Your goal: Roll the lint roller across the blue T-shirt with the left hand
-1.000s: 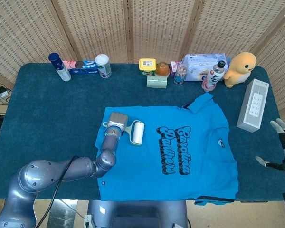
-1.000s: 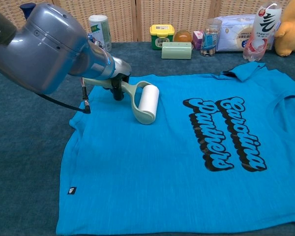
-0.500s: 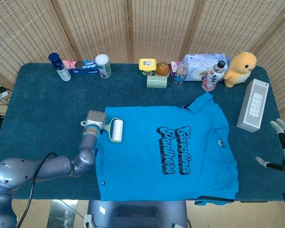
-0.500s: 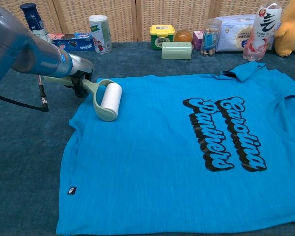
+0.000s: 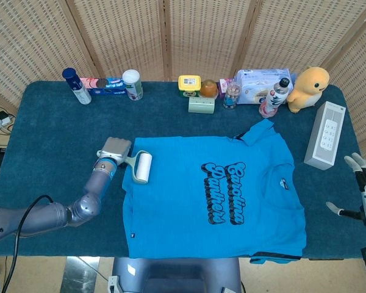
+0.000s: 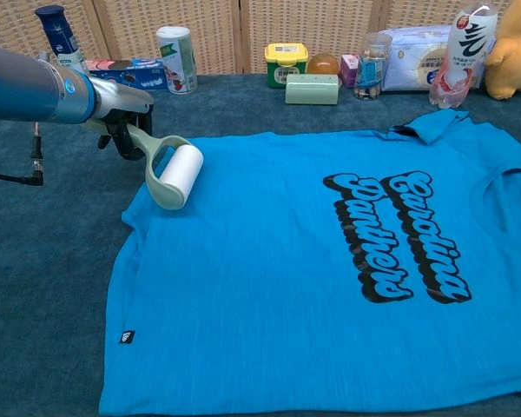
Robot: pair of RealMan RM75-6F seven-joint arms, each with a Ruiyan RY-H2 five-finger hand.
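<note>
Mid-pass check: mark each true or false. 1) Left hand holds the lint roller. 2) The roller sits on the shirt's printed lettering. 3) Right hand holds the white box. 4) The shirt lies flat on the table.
1) True: the left hand grips the lint roller.
2) False: it is at the blue T-shirt edge nearest that hand, away from the lettering.
3) False: the right hand holds nothing; the white box lies apart.
4) True.

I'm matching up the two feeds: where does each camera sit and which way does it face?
Head view: high, looking steeply down on the whole table; left arm, left hand, right hand show.
Chest view: low, facing across the blue T-shirt toward the back-row items; only the left arm shows.
Shared: lint roller at the shirt's sleeve edge.
</note>
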